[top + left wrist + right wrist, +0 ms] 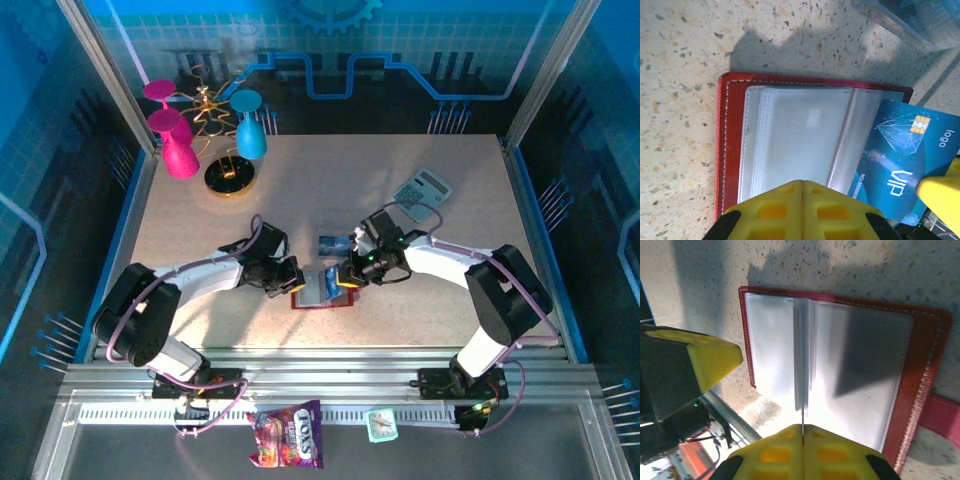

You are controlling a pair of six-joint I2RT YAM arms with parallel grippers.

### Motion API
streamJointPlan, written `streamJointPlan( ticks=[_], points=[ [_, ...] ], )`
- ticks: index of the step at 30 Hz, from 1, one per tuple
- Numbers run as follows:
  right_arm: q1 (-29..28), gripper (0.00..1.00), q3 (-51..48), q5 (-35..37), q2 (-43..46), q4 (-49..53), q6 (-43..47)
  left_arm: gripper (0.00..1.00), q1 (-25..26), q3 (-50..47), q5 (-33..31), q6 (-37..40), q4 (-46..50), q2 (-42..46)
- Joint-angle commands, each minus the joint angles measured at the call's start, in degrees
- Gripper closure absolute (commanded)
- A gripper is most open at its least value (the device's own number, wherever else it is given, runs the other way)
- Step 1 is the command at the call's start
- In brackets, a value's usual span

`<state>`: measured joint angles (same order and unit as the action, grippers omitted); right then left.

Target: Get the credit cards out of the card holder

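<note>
The red card holder lies open on the table between both grippers, its grey pockets facing up. A blue credit card with a gold chip sticks out of the holder's right side. In the right wrist view this card shows edge-on as a thin line, and my right gripper is shut on it. My left gripper is shut with nothing between its fingers, its tip over the holder's left pockets. The holder's snap tab lies flat to the side.
A clear bluish plastic box sits just behind the holder. A grey calculator lies at the back right. Pink goblets, a blue goblet and a gold wire stand stand back left. A candy bag lies off the near edge.
</note>
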<state>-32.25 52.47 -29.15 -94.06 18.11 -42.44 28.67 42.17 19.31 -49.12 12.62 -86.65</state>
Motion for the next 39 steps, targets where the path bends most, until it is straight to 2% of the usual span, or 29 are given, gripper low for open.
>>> streamJointPlan(
  ticks=[1, 11, 22, 31, 39],
  points=[
    [-0.23, 0.94, 3.66, 4.07, 1.60, 8.60, 6.46, 0.93, -0.05, -0.74, -0.15, 0.52, -0.06, 1.84],
    [0.15, 0.98, 13.08, 11.14, 0.95, 24.44, 26.61, 0.92, -0.70, -1.48, -1.10, 1.01, 1.31, 4.49],
    [0.17, 0.97, 25.83, 16.84, -3.79, 37.74, 47.72, 0.92, -1.85, -2.63, -1.34, 1.67, 2.29, 6.44],
    [-0.88, 0.94, 33.72, 18.14, -9.17, 43.16, 65.47, 0.92, -3.70, -4.12, -2.23, 2.71, 4.62, 10.14],
    [-0.60, 0.98, 40.81, 19.72, -12.40, 46.51, 78.26, 0.92, -5.87, -5.56, -2.76, 3.33, 6.58, 12.62]
  ],
)
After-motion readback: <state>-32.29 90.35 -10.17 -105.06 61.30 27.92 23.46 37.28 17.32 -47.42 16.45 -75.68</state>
